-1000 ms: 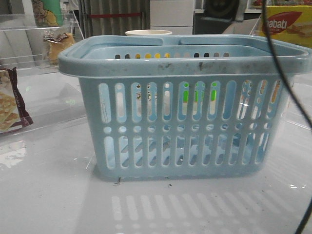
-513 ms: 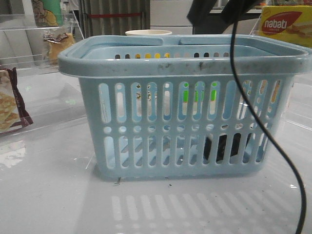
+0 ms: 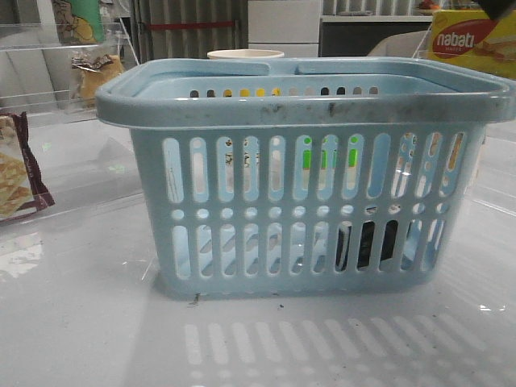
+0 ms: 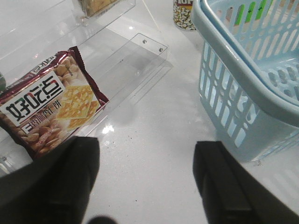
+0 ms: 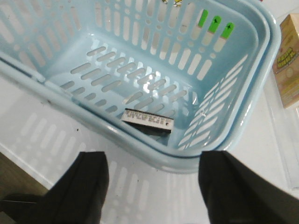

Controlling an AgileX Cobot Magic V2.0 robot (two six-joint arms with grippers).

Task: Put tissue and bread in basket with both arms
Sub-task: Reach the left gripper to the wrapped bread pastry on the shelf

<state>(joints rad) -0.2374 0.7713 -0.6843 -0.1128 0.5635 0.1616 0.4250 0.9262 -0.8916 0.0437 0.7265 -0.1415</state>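
The pale blue basket (image 3: 306,218) stands mid-table. The dark tissue pack (image 3: 367,244) lies inside it on the floor near the right end, and it also shows in the right wrist view (image 5: 147,120). My right gripper (image 5: 154,163) is open and empty, above the table just outside the basket's rim (image 5: 140,144). The bread (image 3: 97,72) in its clear wrapper sits on a clear shelf at the far back left. My left gripper (image 4: 147,149) is open and empty over bare table, between the cracker bag (image 4: 49,109) and the basket (image 4: 243,93).
The maroon-edged cracker bag (image 3: 16,173) lies at the left on clear acrylic shelving (image 4: 135,56). A pale cup (image 3: 246,55) stands behind the basket. A yellow Nabati box (image 3: 472,40) is at the back right. A small box (image 5: 289,65) sits beside the basket.
The tissue pack has appeared inside the basket. The right arm and its black cable, above the basket half a second ago, have mostly left the front view.
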